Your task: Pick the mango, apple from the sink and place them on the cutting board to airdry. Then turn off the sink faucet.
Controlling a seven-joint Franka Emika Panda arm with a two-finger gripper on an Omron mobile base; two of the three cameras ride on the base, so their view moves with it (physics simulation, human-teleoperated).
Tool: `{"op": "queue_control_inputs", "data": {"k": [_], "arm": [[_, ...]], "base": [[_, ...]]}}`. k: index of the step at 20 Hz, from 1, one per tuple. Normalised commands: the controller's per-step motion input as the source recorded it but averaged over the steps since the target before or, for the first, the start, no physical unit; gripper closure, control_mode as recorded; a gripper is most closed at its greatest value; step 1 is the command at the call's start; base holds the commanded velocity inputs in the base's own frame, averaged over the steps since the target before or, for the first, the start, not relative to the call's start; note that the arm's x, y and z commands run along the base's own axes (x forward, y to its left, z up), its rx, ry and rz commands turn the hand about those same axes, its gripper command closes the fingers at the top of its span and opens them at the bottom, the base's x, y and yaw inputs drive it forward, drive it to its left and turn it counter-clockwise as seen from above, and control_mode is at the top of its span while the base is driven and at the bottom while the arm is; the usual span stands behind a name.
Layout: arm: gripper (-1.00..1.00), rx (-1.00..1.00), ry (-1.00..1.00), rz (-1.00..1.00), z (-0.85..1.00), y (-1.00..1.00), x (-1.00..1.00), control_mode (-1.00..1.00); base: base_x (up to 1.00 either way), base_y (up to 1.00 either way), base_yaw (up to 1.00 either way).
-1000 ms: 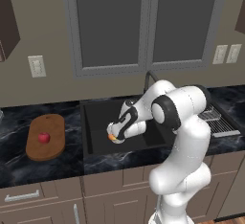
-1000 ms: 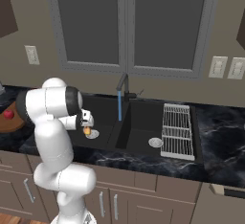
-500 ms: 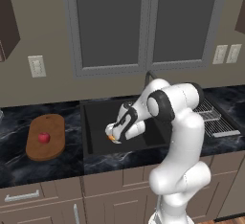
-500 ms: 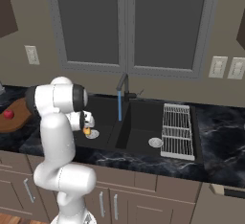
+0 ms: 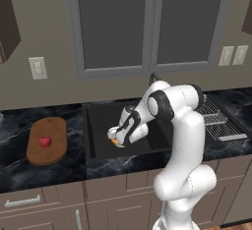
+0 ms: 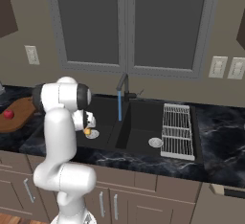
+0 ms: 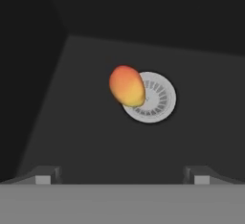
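Our end effector (image 7: 122,175) hangs wide open and empty over the orange-yellow, red-blushed mango (image 7: 127,85), which sits half on the round silver drain (image 7: 154,98) in the black sink (image 5: 98,126). Closing off-centre could probably roll it away.

Arm bent low — gripper (image 7: 122,174) spread wide, empty.

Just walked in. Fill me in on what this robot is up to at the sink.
The arm is reaching into the sink with its gripper open above the mango, which lies on the basin floor, overlapping the round drain. Nothing is held. The apple already sits on the cutting board. Water is running from the sink faucet.
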Motion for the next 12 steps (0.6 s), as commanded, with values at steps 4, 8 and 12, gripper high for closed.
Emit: {"op": "queue_control_inputs", "data": {"k": [4,8,12], "arm": [[-1.00,0.00,0.00,0.00,-0.18,0.05,0.20,-1.00],[-1.00,0.00,0.00,0.00,-0.18,0.03,0.22,-1.00],[-1.00,0.00,0.00,0.00,-0.18,0.04,0.22,-1.00]], "base": [[0.00,0.00,0.00],[0.00,0.00,0.00],[0.00,0.00,0.00]]}}
